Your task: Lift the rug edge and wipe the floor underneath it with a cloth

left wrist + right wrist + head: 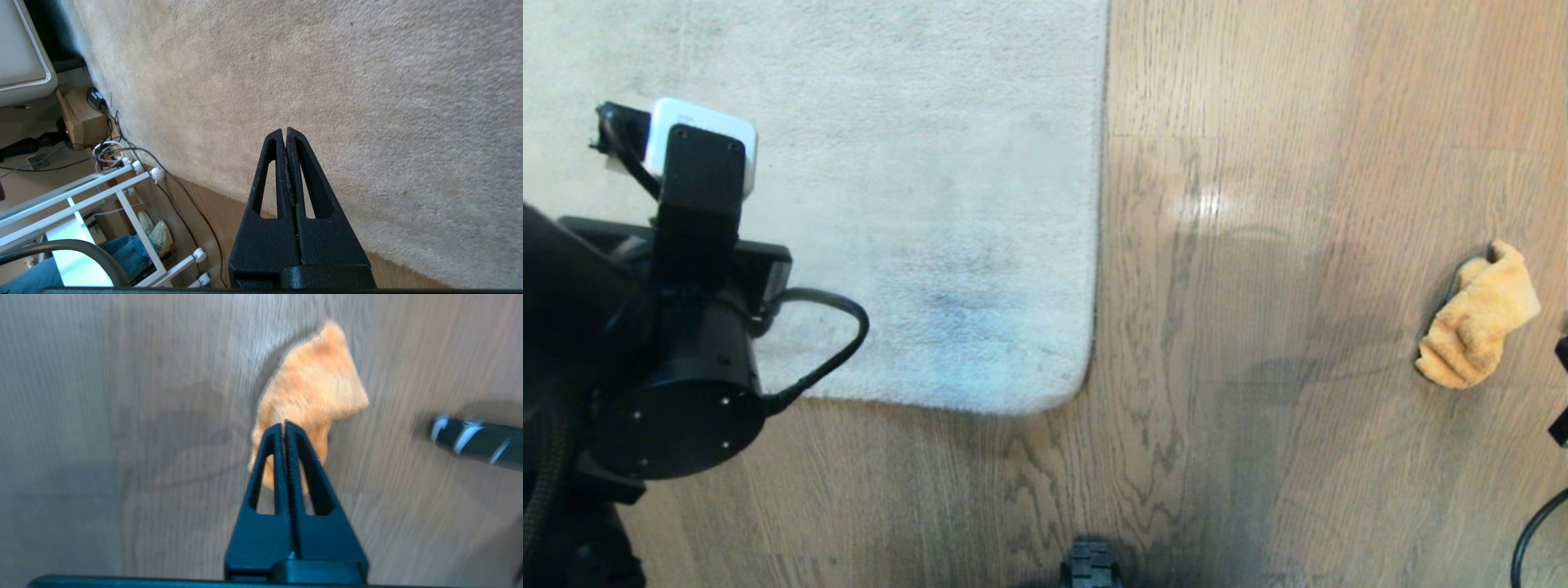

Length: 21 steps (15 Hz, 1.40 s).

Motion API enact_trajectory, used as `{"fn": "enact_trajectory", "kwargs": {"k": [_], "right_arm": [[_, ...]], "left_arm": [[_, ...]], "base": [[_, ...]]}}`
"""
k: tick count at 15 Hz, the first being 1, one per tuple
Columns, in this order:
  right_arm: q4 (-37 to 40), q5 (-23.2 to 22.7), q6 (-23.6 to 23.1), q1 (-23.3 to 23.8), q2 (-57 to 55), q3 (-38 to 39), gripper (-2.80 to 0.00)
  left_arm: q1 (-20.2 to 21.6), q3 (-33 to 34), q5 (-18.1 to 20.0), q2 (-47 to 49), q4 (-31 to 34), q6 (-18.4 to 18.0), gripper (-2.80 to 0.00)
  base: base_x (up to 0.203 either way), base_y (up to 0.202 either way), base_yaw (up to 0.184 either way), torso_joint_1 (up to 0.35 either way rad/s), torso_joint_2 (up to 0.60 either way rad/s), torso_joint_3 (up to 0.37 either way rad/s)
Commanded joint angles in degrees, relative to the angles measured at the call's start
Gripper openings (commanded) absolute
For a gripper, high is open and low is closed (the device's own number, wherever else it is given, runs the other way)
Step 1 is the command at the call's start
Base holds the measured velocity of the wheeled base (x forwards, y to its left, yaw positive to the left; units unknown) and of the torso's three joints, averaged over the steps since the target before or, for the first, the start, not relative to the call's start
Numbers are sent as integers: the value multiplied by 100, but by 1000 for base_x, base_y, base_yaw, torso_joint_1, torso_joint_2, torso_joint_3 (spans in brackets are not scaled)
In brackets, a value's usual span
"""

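Head view looks straight down on the floor (1258, 457), with the rug edge (1086, 359) running from twelve o'clock down to a rounded corner just left of centre, lying flat on the planks. The cloth (1478, 318) sits crumpled at three o'clock, well apart from the rug, on bare wood. The left arm fills the nine o'clock side, above the rug. Only slivers of black gear show at the right rim near four o'clock, probably part of the right arm.

In the left wrist view the left pincer (286, 130) has its fingers pressed together with nothing between them, poised over the rug pile (327, 81); beyond the rug's border lie cables, a white frame (122, 192) and a person's jeans-clad leg and pale shoe (157, 232).

In the right wrist view the right pincer (284, 424) is likewise closed tip to tip, empty, its tips over the near part of the cloth (314, 388); whether they touch it is hard to say through the blur. A dark, white-banded cylinder (474, 441) lies beside the cloth.
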<state>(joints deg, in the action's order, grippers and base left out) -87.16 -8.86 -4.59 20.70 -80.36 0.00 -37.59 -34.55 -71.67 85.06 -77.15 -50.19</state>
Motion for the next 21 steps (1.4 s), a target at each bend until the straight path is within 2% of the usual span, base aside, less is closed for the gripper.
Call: {"fn": "enact_trajectory", "kwargs": {"k": [1, 4, 7, 8, 10, 11, 12, 14, 16, 18, 21], "right_arm": [[16, -252, -64, -4, 613, 0, -280], [1078, -713, -214, -4, 1674, 0, -280], [2555, -1420, -472, -32, 3183, 0, -280], [2998, -1617, -722, -188, 3499, 0, -280], [3470, -1785, -1044, -822, 3754, 0, -280], [3778, -1738, -1145, -1091, 3855, 0, -280], [4052, -1506, -1180, -1331, 3928, 0, -280], [4888, -634, -1177, -1784, 4178, 0, -280], [5664, -131, -1044, -2008, 4665, 0, -280], [6201, 22, -913, -2061, 5234, 0, -280], [7258, 215, -840, -2071, 6739, -4, -280]], "left_arm": [[23, 201, -40, -182, -45, -33, -280], [98, 248, -31, -270, -32, -52, -280], [222, 247, -31, -297, -37, -52, -280], [275, 247, -31, -297, -37, -52, -280], [322, 247, -23, -297, -37, -52, -280], [392, 247, -15, -297, -37, -90, -280], [419, 231, -14, -306, -37, -105, -280], [549, 230, -10, -306, -42, -98, -280], [647, 256, -14, -354, -51, -70, -280], [755, 256, -14, -403, -45, -62, -280], [832, 265, -14, -411, -45, -29, -280]], "base": [[0, 0, 0, 0, 0, 0], [0, 0, 0, 0, 0, 0], [0, 0, 0, 0, 0, 0], [0, 0, 0, 0, 0, 0], [0, 0, 0, 0, 0, 0], [0, 0, 0, 0, 0, 0], [0, 0, 0, 0, 0, 0], [0, 0, 0, 0, 0, 0], [0, 0, 0, 0, 0, 0], [0, 0, 0, 0, 0, 0], [0, 0, 0, 0, 0, 0]]}}
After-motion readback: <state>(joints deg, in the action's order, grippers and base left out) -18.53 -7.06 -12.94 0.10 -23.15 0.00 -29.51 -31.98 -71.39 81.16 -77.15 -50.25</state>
